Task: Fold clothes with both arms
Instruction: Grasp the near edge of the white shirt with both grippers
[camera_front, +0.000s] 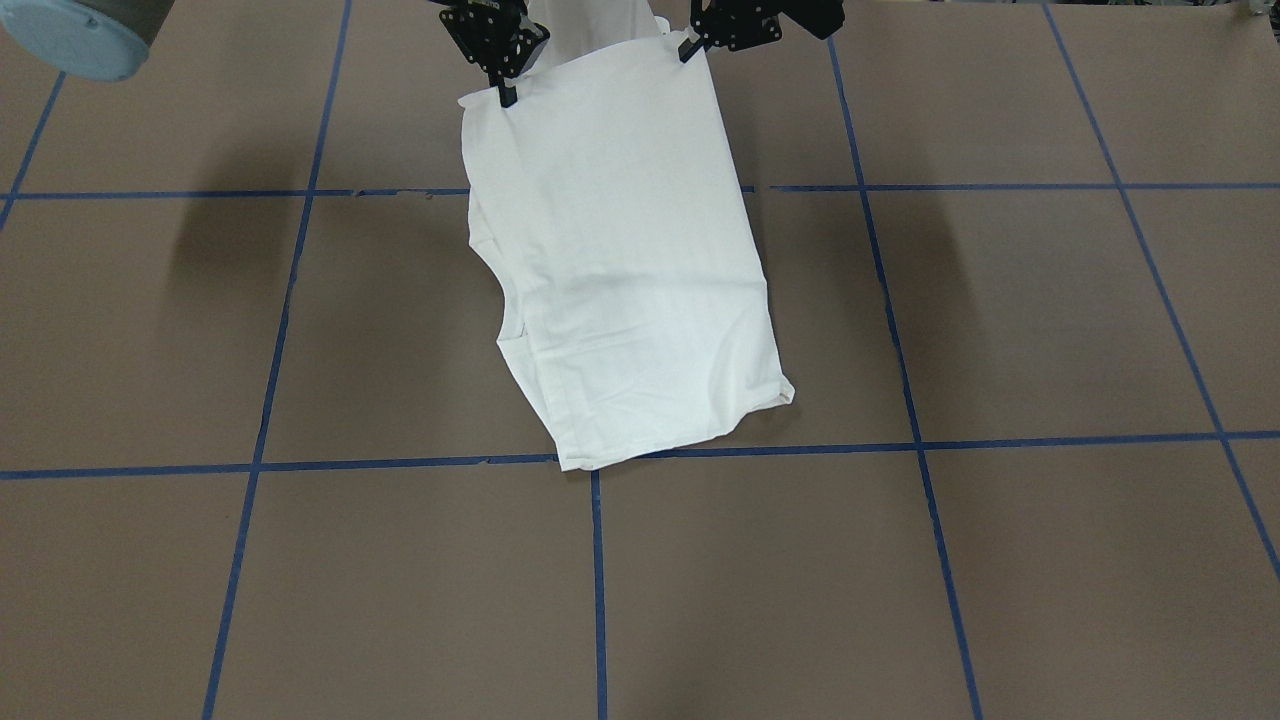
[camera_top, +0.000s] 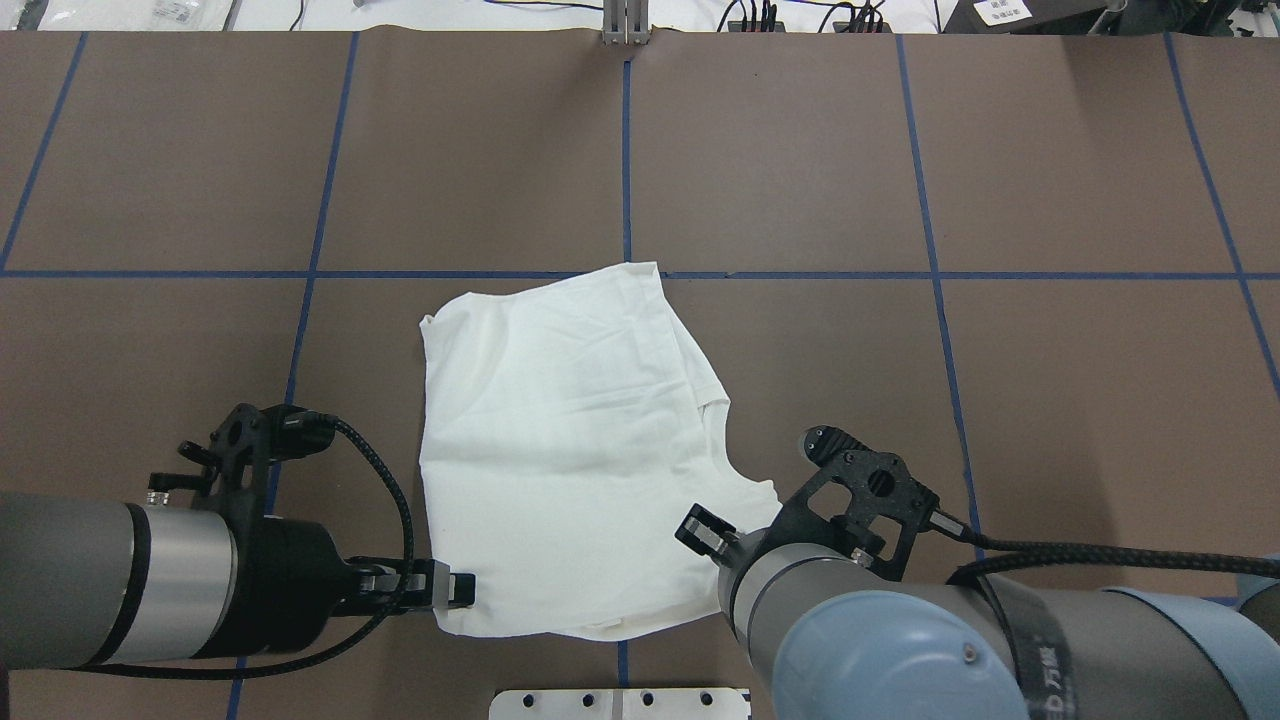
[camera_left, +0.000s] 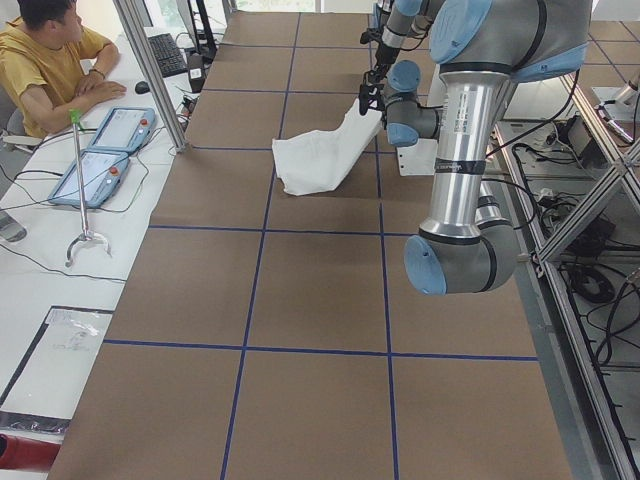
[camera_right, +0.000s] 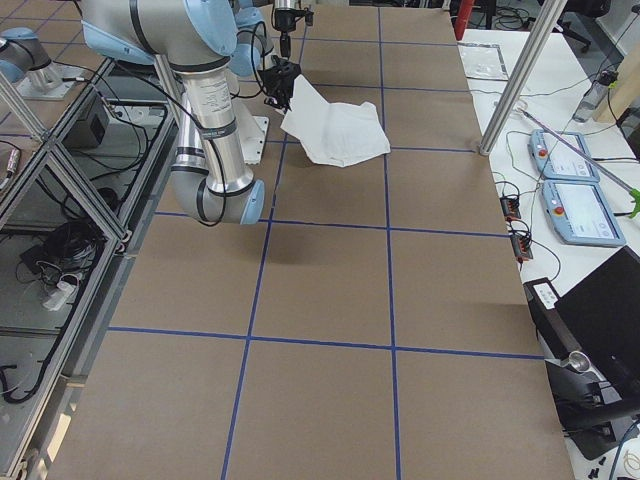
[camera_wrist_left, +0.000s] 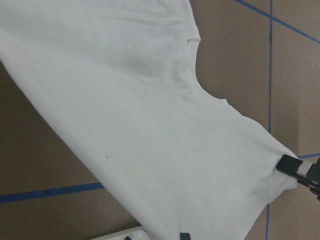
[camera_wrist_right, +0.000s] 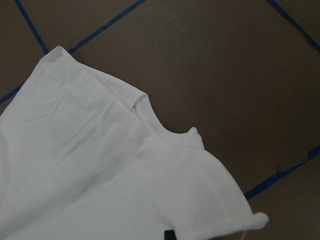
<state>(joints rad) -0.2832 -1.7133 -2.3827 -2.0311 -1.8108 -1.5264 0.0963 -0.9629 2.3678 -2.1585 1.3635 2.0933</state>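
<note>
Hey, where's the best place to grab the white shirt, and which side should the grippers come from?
Probably the shirt at the two corners of its edge nearest the robot, approached from the robot's side. That edge runs straight between them. The left gripper and right gripper pinch it there now, lifted, with the far hem lying on the table.

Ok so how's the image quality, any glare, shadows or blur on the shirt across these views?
Front-facing view: the shirt is nearly blown out, its folds faint, and soft shadows fall on the table either side of it. Overhead view: even light, no glare. Right wrist view: dim, table dark, shirt edges slightly soft. Left wrist view: bright and sharp.
</note>
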